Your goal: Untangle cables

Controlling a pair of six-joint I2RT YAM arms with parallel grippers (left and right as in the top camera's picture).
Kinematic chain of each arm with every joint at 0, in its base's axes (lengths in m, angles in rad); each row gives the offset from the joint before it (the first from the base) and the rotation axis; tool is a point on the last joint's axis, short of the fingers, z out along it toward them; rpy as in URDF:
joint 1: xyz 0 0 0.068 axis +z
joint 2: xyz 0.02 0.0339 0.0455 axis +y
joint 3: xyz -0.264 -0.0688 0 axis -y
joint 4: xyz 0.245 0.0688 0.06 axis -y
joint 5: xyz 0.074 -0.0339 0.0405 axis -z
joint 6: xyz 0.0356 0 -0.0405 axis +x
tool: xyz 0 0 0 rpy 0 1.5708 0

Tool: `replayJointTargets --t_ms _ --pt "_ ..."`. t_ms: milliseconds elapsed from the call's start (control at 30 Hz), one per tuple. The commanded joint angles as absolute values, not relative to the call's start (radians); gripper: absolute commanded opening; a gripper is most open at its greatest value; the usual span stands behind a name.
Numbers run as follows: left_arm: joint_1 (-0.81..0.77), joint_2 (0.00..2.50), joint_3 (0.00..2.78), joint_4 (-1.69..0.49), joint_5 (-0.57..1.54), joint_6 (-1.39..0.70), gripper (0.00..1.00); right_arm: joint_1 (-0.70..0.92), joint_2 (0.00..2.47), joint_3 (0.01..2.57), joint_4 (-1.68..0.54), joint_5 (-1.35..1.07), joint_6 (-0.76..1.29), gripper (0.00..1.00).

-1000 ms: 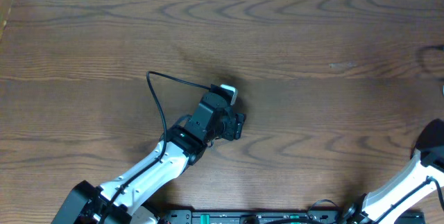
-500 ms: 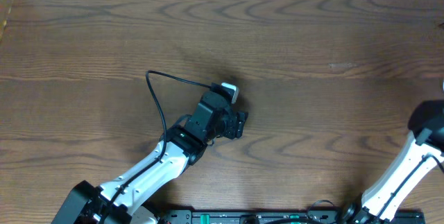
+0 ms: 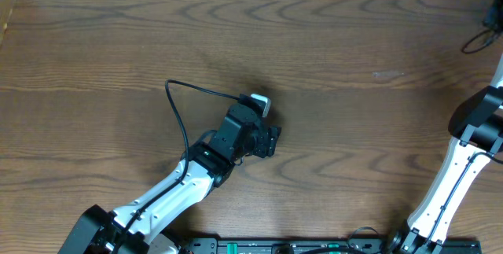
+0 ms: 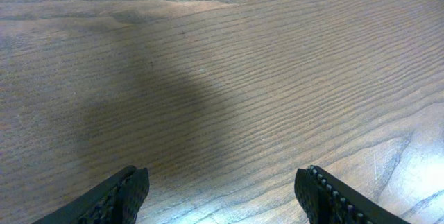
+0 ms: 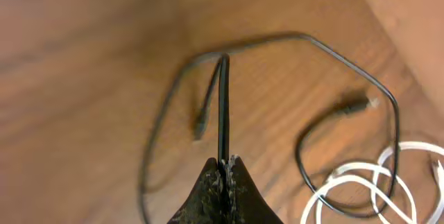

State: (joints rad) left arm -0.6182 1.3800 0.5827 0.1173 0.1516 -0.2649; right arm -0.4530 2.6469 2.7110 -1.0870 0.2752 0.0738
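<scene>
In the right wrist view, my right gripper (image 5: 223,163) is shut on a thin black cable (image 5: 223,99) that rises straight from the jaws and loops wide over the wood. One plug end (image 5: 352,105) lies to the right and another (image 5: 200,123) hangs to the left. A white cable (image 5: 361,186) lies coiled at the lower right, crossing the black loop. In the overhead view the right gripper (image 3: 494,12) is at the far right edge with a black cable loop (image 3: 474,42) hanging from it. My left gripper (image 4: 225,186) is open and empty over bare wood, seen from overhead mid-table (image 3: 269,141).
The wooden table (image 3: 330,57) has a raised edge at the far right (image 5: 409,16), close to the cables. The left arm's own thicker black wire (image 3: 179,108) arcs over the table to the left of its wrist.
The right arm has swung toward the far right corner, and a black cable loop now shows there. The left arm has not moved.
</scene>
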Motion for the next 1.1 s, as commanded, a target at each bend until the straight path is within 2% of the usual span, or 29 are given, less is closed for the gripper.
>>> replayJointTargets --t_ms 0,233,433,1067 --pt "-0.620 1.378 0.582 0.118 0.150 -0.256 0.74 -0.470 2.687 2.717 -1.112 0.363 0.145 0.01" --pt "-0.620 1.378 0.582 0.117 0.149 -0.255 0.74 -0.505 2.688 2.712 -1.182 0.449 0.270 0.01" --pt "-0.619 1.379 0.582 0.118 0.149 -0.255 0.74 -0.558 2.688 2.659 -1.197 0.471 0.292 0.01" --pt "-0.619 1.379 0.582 0.167 0.146 -0.244 0.74 -0.648 2.688 2.374 -1.018 0.423 0.313 0.01"
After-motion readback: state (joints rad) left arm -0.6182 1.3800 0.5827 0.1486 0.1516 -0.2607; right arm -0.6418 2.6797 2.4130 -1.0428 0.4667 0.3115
